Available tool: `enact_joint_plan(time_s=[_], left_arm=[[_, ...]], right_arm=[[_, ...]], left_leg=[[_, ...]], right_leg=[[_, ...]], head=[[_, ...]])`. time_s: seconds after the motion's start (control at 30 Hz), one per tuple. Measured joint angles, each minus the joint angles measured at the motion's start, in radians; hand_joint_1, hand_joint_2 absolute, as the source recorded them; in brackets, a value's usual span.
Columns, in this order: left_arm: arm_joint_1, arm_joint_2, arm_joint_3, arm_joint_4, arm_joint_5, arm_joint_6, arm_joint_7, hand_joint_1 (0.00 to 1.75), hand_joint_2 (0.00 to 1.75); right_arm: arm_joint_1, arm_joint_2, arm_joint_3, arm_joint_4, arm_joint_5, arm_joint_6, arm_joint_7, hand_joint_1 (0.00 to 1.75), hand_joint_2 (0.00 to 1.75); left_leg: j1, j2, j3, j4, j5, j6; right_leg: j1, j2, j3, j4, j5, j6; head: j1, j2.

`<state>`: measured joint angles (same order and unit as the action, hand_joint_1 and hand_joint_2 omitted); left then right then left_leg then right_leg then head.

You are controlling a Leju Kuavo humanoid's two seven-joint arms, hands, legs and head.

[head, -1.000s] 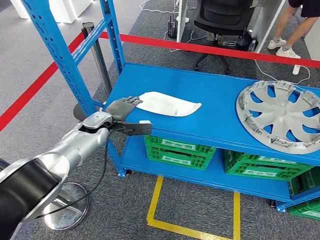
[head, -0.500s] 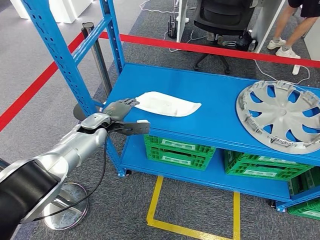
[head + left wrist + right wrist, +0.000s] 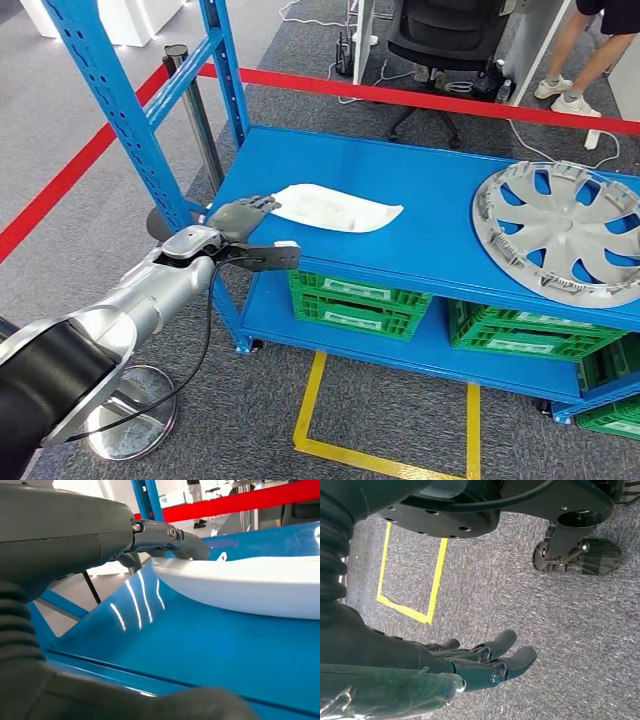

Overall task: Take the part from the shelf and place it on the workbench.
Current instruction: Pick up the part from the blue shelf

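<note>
We find the left hand (image 3: 240, 217) at the near-left corner of the blue shelf (image 3: 423, 215), fingers spread and holding nothing, its fingertips (image 3: 266, 204) at the end of the white part (image 3: 337, 209). Against the view of a second ago the hand sits a little further back and lower — a small retreat; over the last half second we note no further shift. The part lies flat on the shelf's top deck, unmoved throughout. In the left wrist view one finger (image 3: 177, 537) reaches over the part's rim, but we cannot tell whether it touches. In our judgement the grasp is not yet made — the hand seems to be settling its approach. The right hand (image 3: 486, 660) hangs over the carpet, fingers extended and empty. A grey wheel cover (image 3: 562, 230) lies well apart.
</note>
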<state>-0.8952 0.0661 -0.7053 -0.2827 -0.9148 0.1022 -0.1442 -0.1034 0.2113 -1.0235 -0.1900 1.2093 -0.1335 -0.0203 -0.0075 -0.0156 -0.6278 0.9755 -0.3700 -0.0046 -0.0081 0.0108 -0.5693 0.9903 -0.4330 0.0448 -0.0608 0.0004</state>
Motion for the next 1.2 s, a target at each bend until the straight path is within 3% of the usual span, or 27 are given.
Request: enact_joint_plan(time_s=[0.43,0.77,1.2], left_arm=[[-0.020,-0.014,0.000,-0.002,-0.026,0.101,-0.035,0.00,0.00],[-0.074,-0.071,0.010,-0.051,-0.035,0.221,-0.106,0.00,0.00],[-0.098,-0.109,0.010,-0.097,-0.039,0.243,-0.135,0.00,0.00]], right_arm=[[0.000,0.000,0.000,0.000,-0.006,-0.002,-0.002,0.00,1.75],[0.001,0.000,0.000,0.000,-0.019,-0.015,-0.003,0.00,1.75],[0.002,0.000,0.000,0.000,-0.022,-0.016,-0.004,0.00,1.75]], left_leg=[[0.000,0.000,0.000,0.000,0.000,0.000],[0.000,0.000,0.000,0.000,0.000,0.000],[0.000,0.000,0.000,0.000,0.000,0.000]], right_leg=[[0.000,0.000,0.000,0.000,0.000,0.000],[0.000,0.000,0.000,0.000,0.001,0.000],[0.000,0.000,0.000,0.000,0.001,0.000]], head=[[0.000,0.000],[0.000,0.000],[0.000,0.000]])
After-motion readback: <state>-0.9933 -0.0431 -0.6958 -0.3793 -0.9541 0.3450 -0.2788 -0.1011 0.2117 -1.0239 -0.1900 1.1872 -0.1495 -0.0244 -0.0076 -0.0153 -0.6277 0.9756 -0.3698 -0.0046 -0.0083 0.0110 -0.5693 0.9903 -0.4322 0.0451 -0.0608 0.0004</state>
